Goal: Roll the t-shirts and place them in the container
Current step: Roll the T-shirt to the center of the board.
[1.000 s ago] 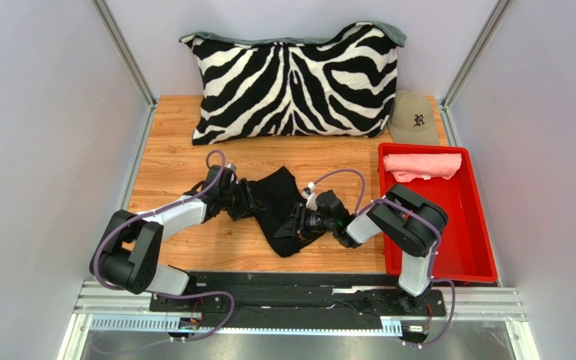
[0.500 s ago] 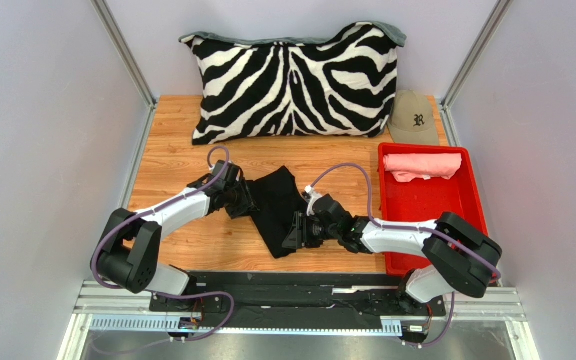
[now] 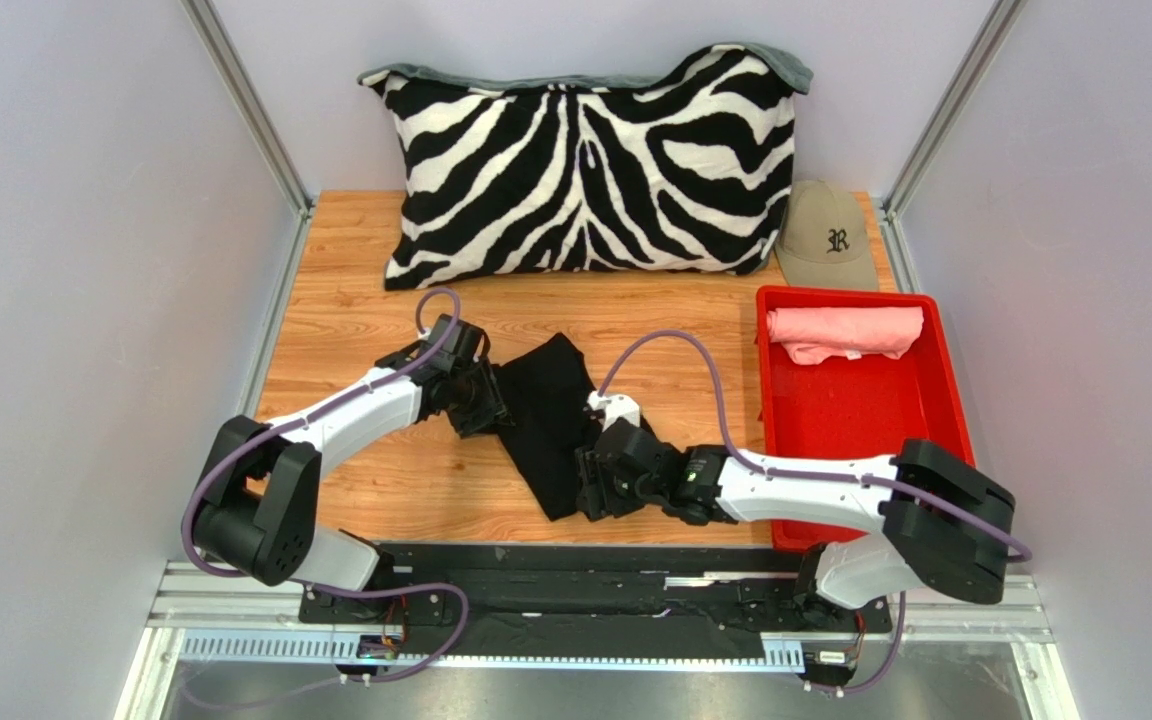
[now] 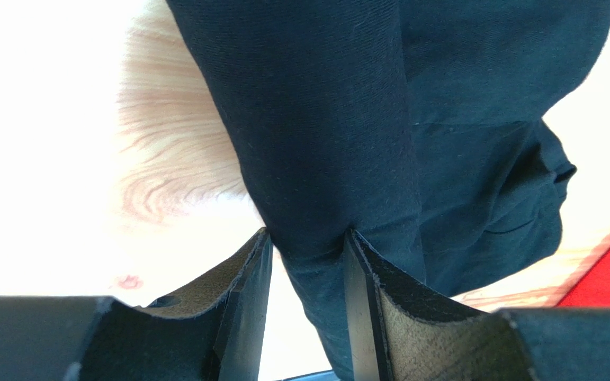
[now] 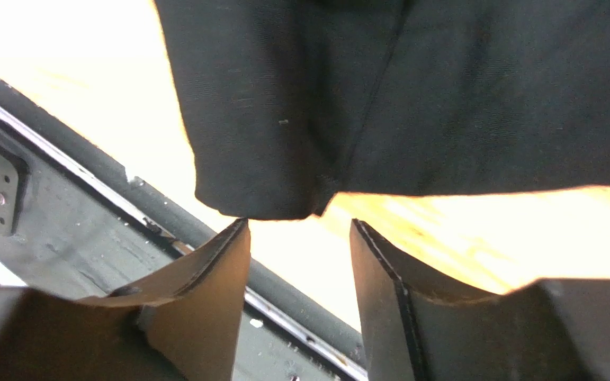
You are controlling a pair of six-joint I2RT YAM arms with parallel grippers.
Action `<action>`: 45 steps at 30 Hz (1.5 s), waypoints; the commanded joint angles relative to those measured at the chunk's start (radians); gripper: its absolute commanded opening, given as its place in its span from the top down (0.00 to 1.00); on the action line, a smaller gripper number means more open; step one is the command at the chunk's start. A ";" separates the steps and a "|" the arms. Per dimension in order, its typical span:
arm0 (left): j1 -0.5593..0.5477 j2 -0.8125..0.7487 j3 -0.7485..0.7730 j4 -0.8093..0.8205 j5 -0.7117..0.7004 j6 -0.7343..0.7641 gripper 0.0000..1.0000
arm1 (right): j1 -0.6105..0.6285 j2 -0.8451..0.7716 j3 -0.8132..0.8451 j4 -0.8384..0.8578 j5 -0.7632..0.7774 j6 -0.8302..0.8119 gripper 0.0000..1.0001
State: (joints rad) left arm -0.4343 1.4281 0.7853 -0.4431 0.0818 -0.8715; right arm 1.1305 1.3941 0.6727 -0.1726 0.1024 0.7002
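Note:
The black t-shirt (image 3: 545, 413) lies folded into a long strip on the wooden table, running from the middle toward the near edge. My left gripper (image 3: 495, 402) is at the strip's left side. In the left wrist view its jaws (image 4: 308, 238) stand apart over the edge of the black t-shirt (image 4: 340, 119). My right gripper (image 3: 585, 488) sits low at the strip's near end. In the right wrist view it (image 5: 300, 226) stands open and empty, with the black t-shirt's (image 5: 411, 95) hem just beyond the fingertips. The pink t-shirt (image 3: 845, 330) lies rolled in the red tray.
The red tray (image 3: 868, 435) stands along the right side. A zebra-striped pillow (image 3: 590, 165) leans across the back and a tan cap (image 3: 830, 237) sits at the back right. The metal rail of the near table edge (image 5: 61, 182) lies close under the right gripper.
The right gripper has opened, let go of the shirt and slid toward the near end of the strip as its arm stretched out low. The left jaws have narrowed over the shirt's edge.

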 commanded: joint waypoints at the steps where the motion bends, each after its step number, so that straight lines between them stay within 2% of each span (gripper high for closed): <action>1: -0.011 0.003 0.049 -0.101 -0.020 0.017 0.55 | 0.161 -0.030 0.197 -0.272 0.385 -0.106 0.43; 2: -0.012 0.003 0.051 -0.115 -0.017 0.019 0.55 | 0.182 0.005 0.227 -0.287 0.461 -0.125 0.42; 8: -0.014 0.005 0.063 -0.155 0.016 0.032 0.55 | 0.308 0.232 0.461 -0.355 0.670 -0.260 0.38; 13: -0.014 0.048 0.088 -0.166 0.035 0.051 0.55 | 0.359 0.445 0.609 -0.329 0.755 -0.390 0.36; 19: -0.014 0.066 0.111 -0.169 0.038 0.058 0.55 | 0.374 0.563 0.679 -0.312 0.853 -0.484 0.32; 24: -0.014 0.072 0.115 -0.171 0.039 0.065 0.55 | 0.373 0.595 0.689 -0.306 0.804 -0.490 0.31; 30: -0.014 0.075 0.117 -0.174 0.038 0.068 0.55 | 0.370 0.683 0.748 -0.418 0.865 -0.438 0.29; 38: -0.014 0.083 0.132 -0.178 0.030 0.078 0.55 | 0.350 0.724 0.737 -0.504 0.850 -0.335 0.30; 45: -0.015 0.088 0.138 -0.177 0.027 0.077 0.55 | 0.319 0.683 0.674 -0.457 0.781 -0.285 0.41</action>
State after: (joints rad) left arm -0.4427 1.5078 0.8936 -0.5968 0.1184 -0.8200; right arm 1.4761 2.0945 1.3941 -0.6312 0.9344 0.3458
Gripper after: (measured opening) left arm 0.455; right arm 0.620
